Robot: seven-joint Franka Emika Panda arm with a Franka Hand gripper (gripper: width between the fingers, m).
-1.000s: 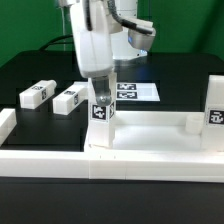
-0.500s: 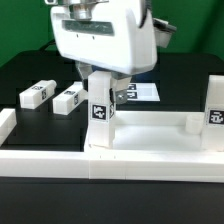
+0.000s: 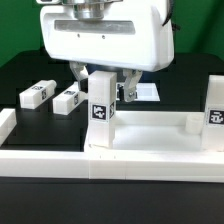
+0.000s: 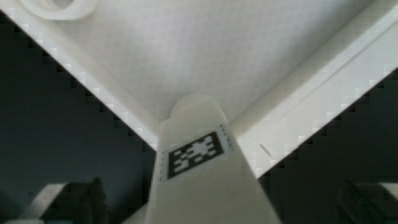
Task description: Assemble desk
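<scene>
Meanwhile two legs point(image 3: 102, 110) are standing on the tabletop point(image 3: 150, 135), two leg blocks point(image 3: 52, 96) lying beside it, gripper point(image 3: 103, 83) spread open

We see the tabletop point(image 3: 150, 125) in smooth white plastic with a faint sheen, leg blocks point(image 3: 101, 100) same matt white plastic with printed black-white tags, table point(image 3: 30, 70) matt black, gripper point(image 3: 100, 75) housing glossy white plastic

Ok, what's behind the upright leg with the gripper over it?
Behind the upright leg, the marker board shows partly on the black table. The leg and the open gripper cover the rest of it. Two loose legs lie further toward the exterior view's left.
</scene>
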